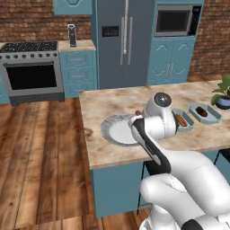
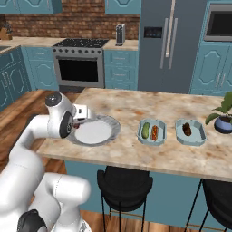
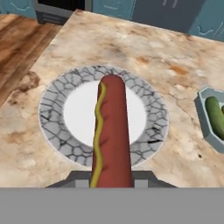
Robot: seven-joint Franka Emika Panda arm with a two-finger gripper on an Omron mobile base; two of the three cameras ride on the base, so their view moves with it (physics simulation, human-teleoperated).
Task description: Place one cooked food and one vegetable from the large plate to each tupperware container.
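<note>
End effector [image 3: 112, 181] clamped on a hot dog [image 3: 111, 131]: reddish-brown sausage with a wavy yellow mustard line along its left side in the hand view. The sausage points away from the hand, out over the large plate [image 3: 50, 124].

Large plate lies on the marble surface [image 1: 117, 101] near its front-left part; white centre bare, grey cracked-pattern rim visible all round in the hand view. In the right base view the plate [image 2: 111, 122] sits just beyond the wrist, with the end effector [image 2: 78, 121] at the plate's left edge.

Two tupperware containers to the right of the plate, side by side, apart from each other and from the plate. Nearer container [image 2: 159, 138] holds a green pickle-like vegetable [image 2: 145, 130] and a reddish cooked item [image 2: 155, 132], lying parallel. Farther container [image 2: 199, 136] holds one dark brown item [image 2: 187, 129].

Potted plant [image 2: 223, 118] stands on the surface, beyond the farther container. Two black stools [image 2: 124, 183] are tucked under the surface's front edge.
</note>
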